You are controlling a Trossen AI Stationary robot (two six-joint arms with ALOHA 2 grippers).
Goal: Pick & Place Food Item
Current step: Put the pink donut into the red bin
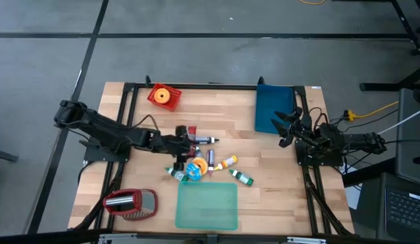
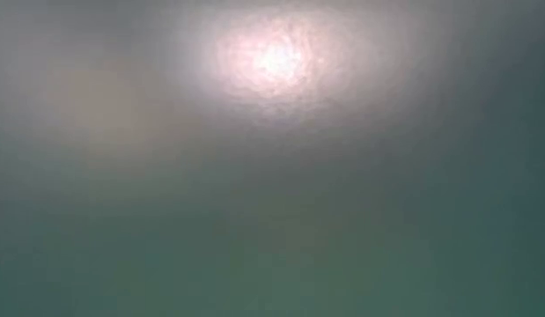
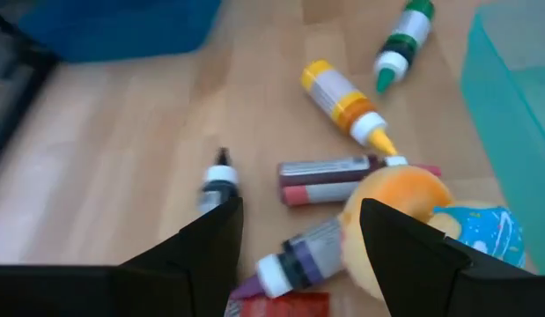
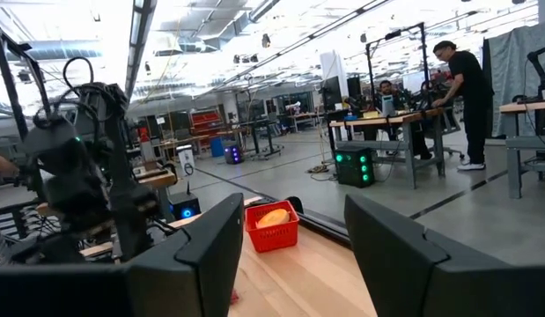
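A heap of small things lies mid-table: a round orange food item (image 1: 195, 165) (image 3: 388, 204) beside a blue-iced donut with sprinkles, a yellow-capped bottle (image 3: 347, 101), a green-capped bottle (image 3: 404, 40), a dark maroon bottle (image 3: 338, 169) and a purple-capped bottle (image 3: 294, 258). My left gripper (image 1: 191, 140) (image 3: 298, 211) hovers open over the heap's left side, slanting down, with the purple-capped bottle below the gap and the orange item by one finger. My right gripper (image 1: 288, 129) (image 4: 294, 229) waits open at the table's right. The low view shows only a blur.
A red basket (image 1: 162, 96) (image 4: 274, 227) holding another orange item stands far left. A blue bin (image 1: 274, 108) lies far right, a flat green tray (image 1: 206, 207) near the front edge and a red-and-grey thing (image 1: 131, 203) at the near left. People work at benches beyond the table.
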